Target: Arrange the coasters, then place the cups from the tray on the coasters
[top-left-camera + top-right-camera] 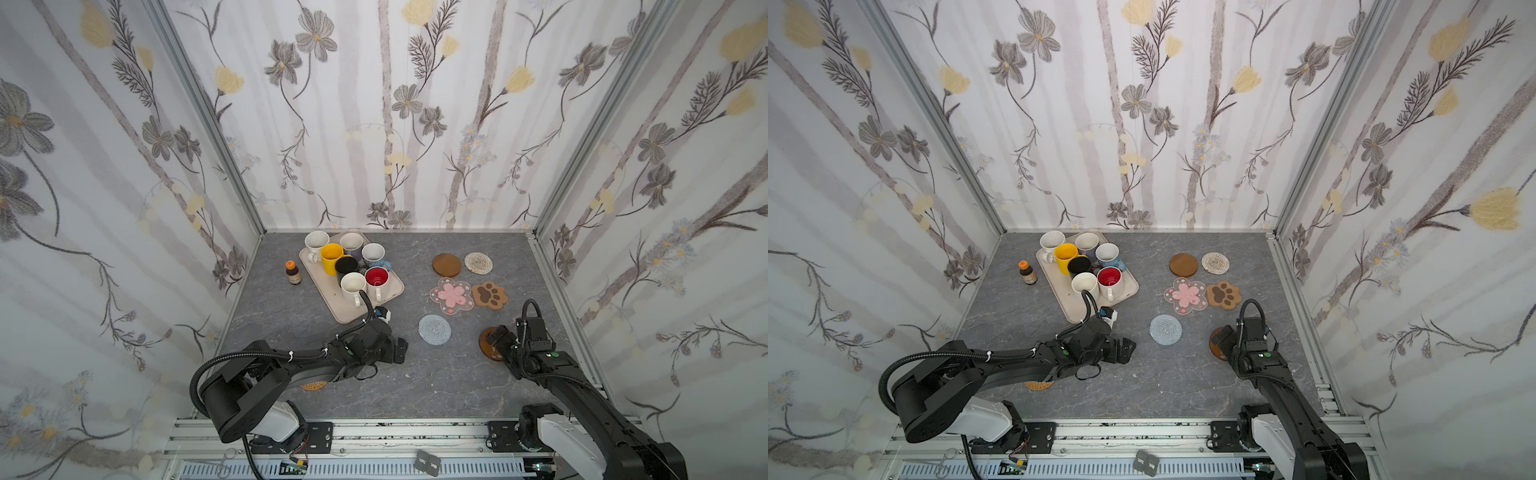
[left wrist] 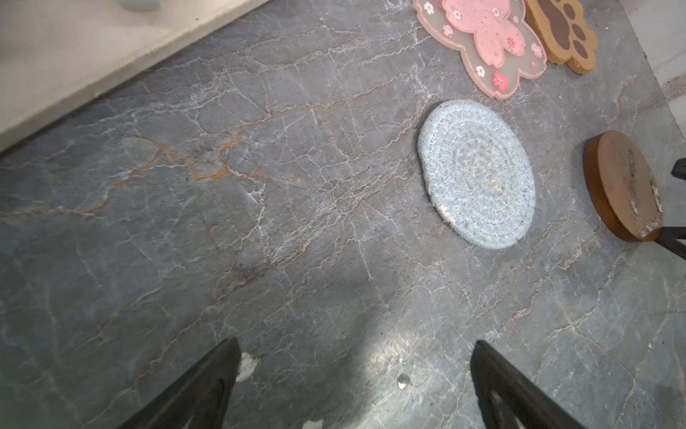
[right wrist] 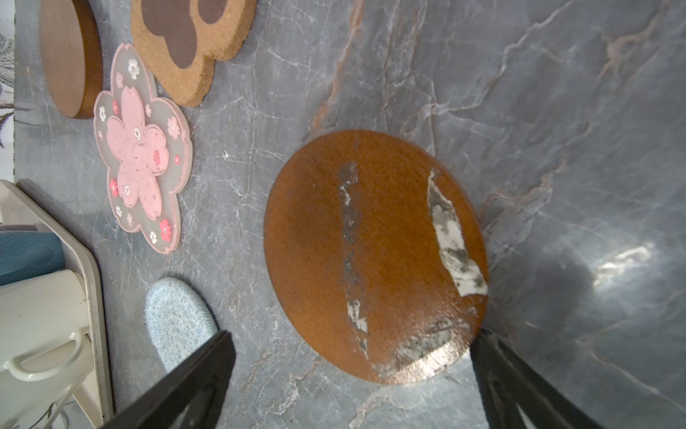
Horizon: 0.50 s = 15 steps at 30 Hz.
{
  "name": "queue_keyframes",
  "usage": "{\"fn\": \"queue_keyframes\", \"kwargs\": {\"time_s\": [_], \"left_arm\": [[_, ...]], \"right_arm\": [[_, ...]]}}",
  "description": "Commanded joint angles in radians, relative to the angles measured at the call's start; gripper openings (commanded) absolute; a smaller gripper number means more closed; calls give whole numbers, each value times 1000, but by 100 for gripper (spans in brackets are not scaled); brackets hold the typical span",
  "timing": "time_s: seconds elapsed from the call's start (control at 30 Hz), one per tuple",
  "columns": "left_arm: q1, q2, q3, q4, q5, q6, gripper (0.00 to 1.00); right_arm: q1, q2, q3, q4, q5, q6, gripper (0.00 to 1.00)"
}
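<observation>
Amber disc (image 3: 375,256): lies flat on the near right of the surface (image 2: 260,223). In both top views the right arm covers most of it.
Right fingers (image 3: 519,390): spread wide astride the amber disc's near rim, pinching nothing. You cannot tell whether a tip touches the rim.
Left fingers (image 2: 200,390): spread wide and empty over bare surface, left of the grey-blue crochet coaster (image 2: 477,172). Your wrist view shows only their tips.
Tan rattan coaster (image 1: 313,386): near left, almost wholly hidden under the left arm.
Far right: brown wood disc (image 1: 447,264) and cream woven coaster (image 1: 478,262).
Just nearer: pink blossom (image 1: 451,295) and brown paw (image 1: 490,295), both cut off in the left wrist view.
Tray (image 1: 332,303): far left, crowded with the cups (image 1: 377,277).
Black cup (image 1: 347,264): only its dark top shows.
Lavender cup (image 1: 351,243): tucked behind the black one, colour hard to read.
Near white cup (image 1: 353,286): the left arm's cable crosses it.
</observation>
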<state>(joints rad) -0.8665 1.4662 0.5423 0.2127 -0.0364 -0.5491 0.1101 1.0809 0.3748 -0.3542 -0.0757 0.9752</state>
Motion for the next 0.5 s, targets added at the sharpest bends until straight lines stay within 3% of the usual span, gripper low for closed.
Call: {"fn": "queue_keyframes", "kwargs": {"time_s": [0.0, 0.47], "left_arm": [[4, 19, 22, 19, 1, 8, 100], [7, 70, 68, 20, 4, 21, 100]], "right_arm": [[0, 27, 24, 59, 28, -35, 100], [0, 62, 55, 81, -11, -74, 100]]}}
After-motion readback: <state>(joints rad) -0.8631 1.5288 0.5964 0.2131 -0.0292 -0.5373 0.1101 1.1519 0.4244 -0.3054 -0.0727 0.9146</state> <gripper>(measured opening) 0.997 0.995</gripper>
